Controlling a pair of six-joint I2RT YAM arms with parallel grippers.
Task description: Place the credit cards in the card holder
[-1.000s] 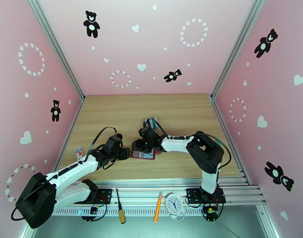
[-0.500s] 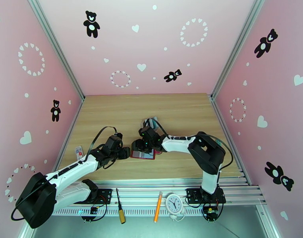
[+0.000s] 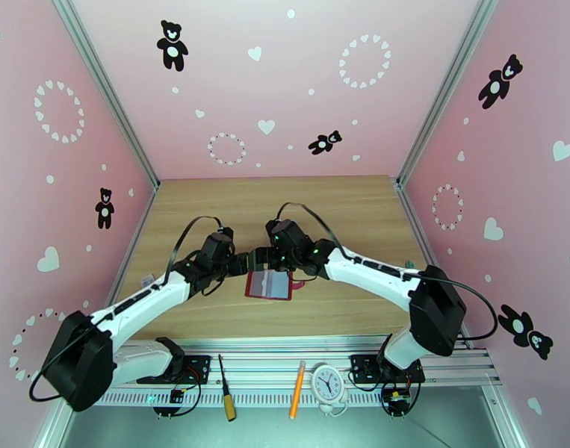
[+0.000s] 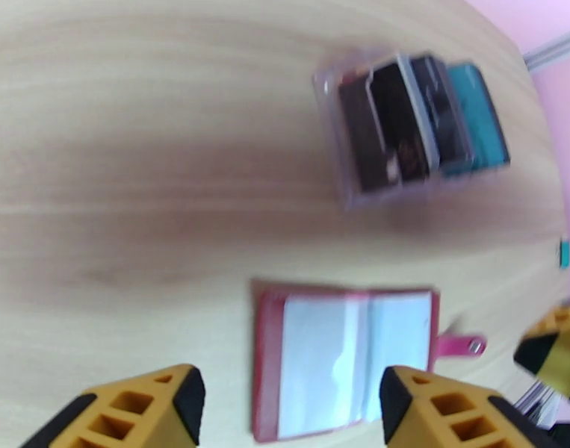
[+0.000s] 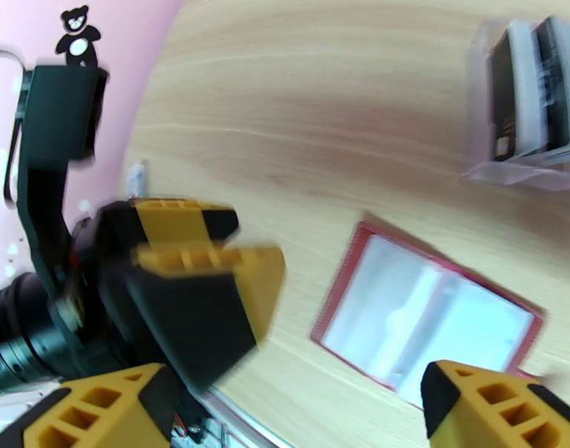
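Observation:
The card holder [image 3: 270, 285] lies open and flat on the wooden table, a dark red wallet with greyish clear pockets and a snap tab on its right. It also appears in the wrist views, card holder [image 4: 352, 360] [image 5: 426, 315]. The credit cards [image 4: 411, 128], brown, white, black and teal, stand in a clear slotted rack [image 5: 531, 106] beyond it. My left gripper [image 4: 292, 405] hovers open by the wallet's far left corner, nothing between its fingers. My right gripper [image 5: 299, 405] is also open and empty, above the wallet. Both grippers [image 3: 243, 261] [image 3: 261, 257] meet tip to tip just behind the wallet.
A small white item [image 3: 146, 280] lies at the table's left edge. A screwdriver [image 3: 226, 398], an orange pen [image 3: 297, 390] and a small clock [image 3: 329, 383] rest on the front rail. A tiny teal object [image 3: 408, 264] sits right of the arms.
Both grippers have lifted off the wallet, moved back and opened wider. The right arm has stretched out. The wallet now lies uncovered and open.

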